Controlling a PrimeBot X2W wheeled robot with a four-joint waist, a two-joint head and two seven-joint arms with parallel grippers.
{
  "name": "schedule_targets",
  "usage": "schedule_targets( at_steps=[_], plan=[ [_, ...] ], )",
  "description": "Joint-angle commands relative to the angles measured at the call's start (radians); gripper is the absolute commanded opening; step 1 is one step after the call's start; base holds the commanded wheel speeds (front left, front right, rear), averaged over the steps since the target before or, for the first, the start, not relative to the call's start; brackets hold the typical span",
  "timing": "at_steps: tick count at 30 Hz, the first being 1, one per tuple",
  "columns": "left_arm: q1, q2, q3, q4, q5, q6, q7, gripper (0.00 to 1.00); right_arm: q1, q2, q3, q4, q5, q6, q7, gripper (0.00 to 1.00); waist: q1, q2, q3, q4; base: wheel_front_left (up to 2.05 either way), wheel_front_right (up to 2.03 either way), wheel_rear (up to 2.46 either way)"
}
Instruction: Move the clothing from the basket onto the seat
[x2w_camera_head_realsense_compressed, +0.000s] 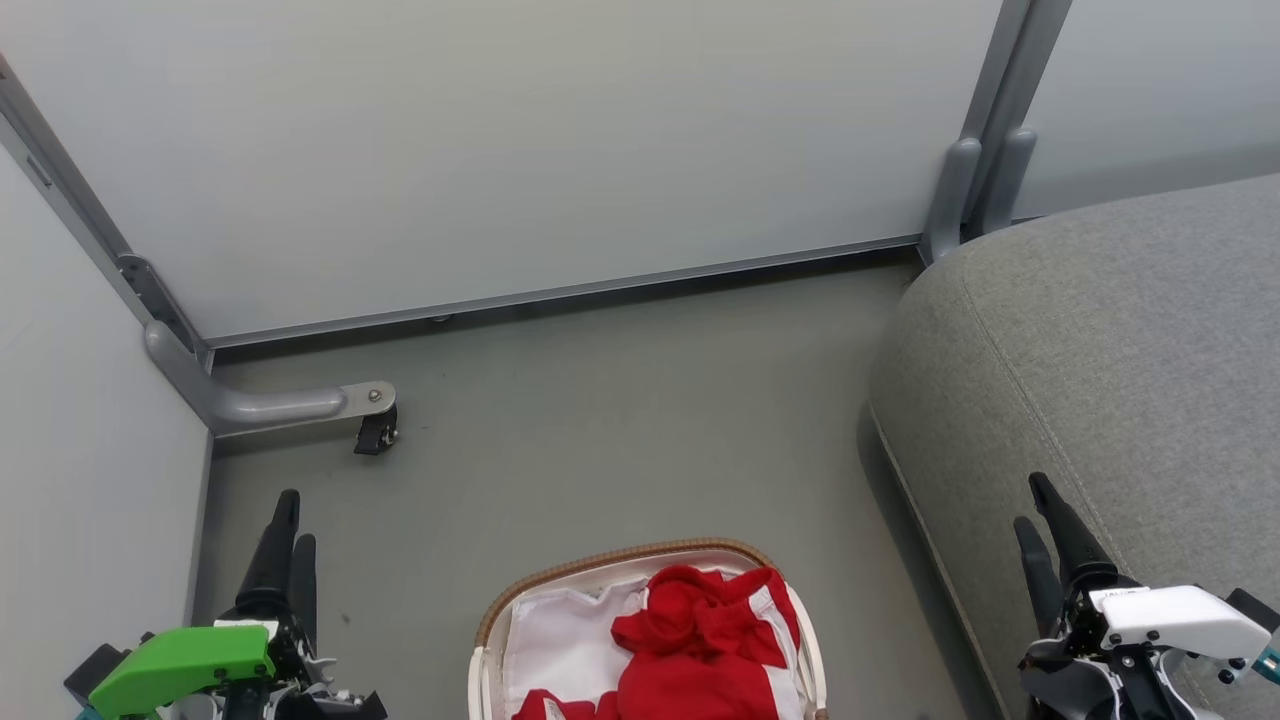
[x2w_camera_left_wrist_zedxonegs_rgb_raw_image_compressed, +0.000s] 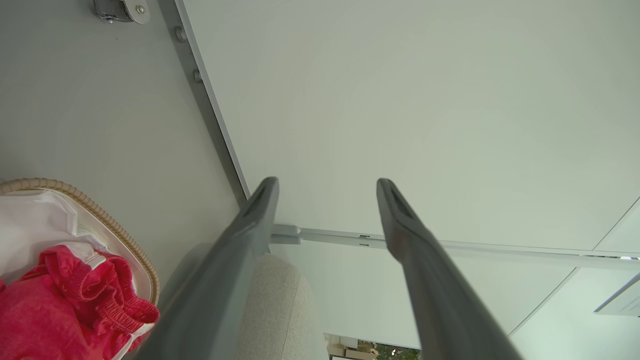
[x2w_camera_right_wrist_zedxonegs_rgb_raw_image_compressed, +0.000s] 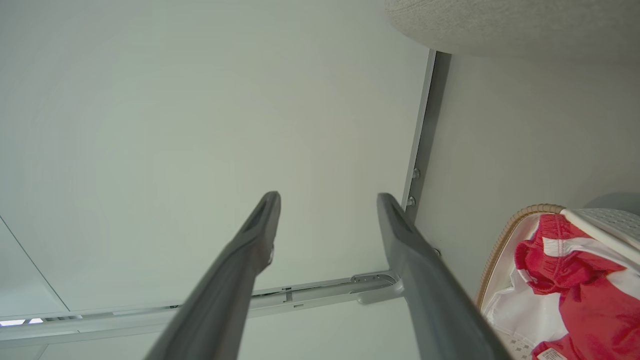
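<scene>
The red clothing (x2w_camera_head_realsense_compressed: 700, 640) with white stripes lies bunched in the basket (x2w_camera_head_realsense_compressed: 600, 563), whose brown woven rim and white liner show at the bottom centre of the head view. The grey seat (x2w_camera_head_realsense_compressed: 1100, 340) fills the right side. My left gripper (x2w_camera_head_realsense_compressed: 285, 525) stands open at the lower left, over the floor and apart from the basket. At the lower right, my right gripper (x2w_camera_head_realsense_compressed: 1033, 508) is open above the seat's front edge. In the left wrist view the clothing (x2w_camera_left_wrist_zedxonegs_rgb_raw_image_compressed: 65, 305) and basket (x2w_camera_left_wrist_zedxonegs_rgb_raw_image_compressed: 100, 215) sit at lower left; in the right wrist view the clothing (x2w_camera_right_wrist_zedxonegs_rgb_raw_image_compressed: 585, 300) sits at lower right.
White partition panels (x2w_camera_head_realsense_compressed: 500, 140) with grey frames close off the back and the left side. A grey partition foot with a black caster (x2w_camera_head_realsense_compressed: 375, 432) juts onto the floor at left. Grey floor (x2w_camera_head_realsense_compressed: 620, 420) lies between the panels, the basket and the seat.
</scene>
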Motion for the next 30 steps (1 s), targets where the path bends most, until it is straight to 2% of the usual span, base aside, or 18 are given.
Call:
schedule_targets(
  at_steps=[1,6,14,26,30],
  plan=[
    [-0.012,0.003,-0.014,-0.022,0.010,-0.001,-0.014,1.00,-0.010,-0.007,0.008,-0.015,-0.014,0.000,-0.014,1.00,0.0000,0.0000,0.000,0.000,0.00,0.00,0.00],
    [-0.007,0.004,-0.033,-0.028,0.022,-0.001,-0.033,1.00,-0.007,-0.008,0.017,-0.013,-0.034,0.000,-0.033,1.00,0.0000,0.0000,0.000,0.000,0.00,0.00,0.00],
    [0.000,0.005,-0.057,-0.049,0.101,-0.002,-0.073,1.00,-0.005,-0.010,0.010,-0.017,-0.143,0.000,-0.073,1.00,0.0000,0.0000,-0.001,0.001,0.00,0.00,0.00],
    [0.004,0.006,-0.065,-0.092,0.310,-0.002,-0.121,1.00,0.003,-0.012,0.005,-0.069,-0.403,0.000,-0.122,1.00,0.0000,0.0000,-0.002,0.002,0.00,0.00,0.00],
    [0.002,0.007,-0.069,-0.107,0.418,0.012,-0.136,1.00,0.005,-0.012,0.021,-0.106,-0.535,0.000,-0.138,1.00,0.0000,0.0000,-0.001,0.003,0.00,0.00,0.00]
  ],
)
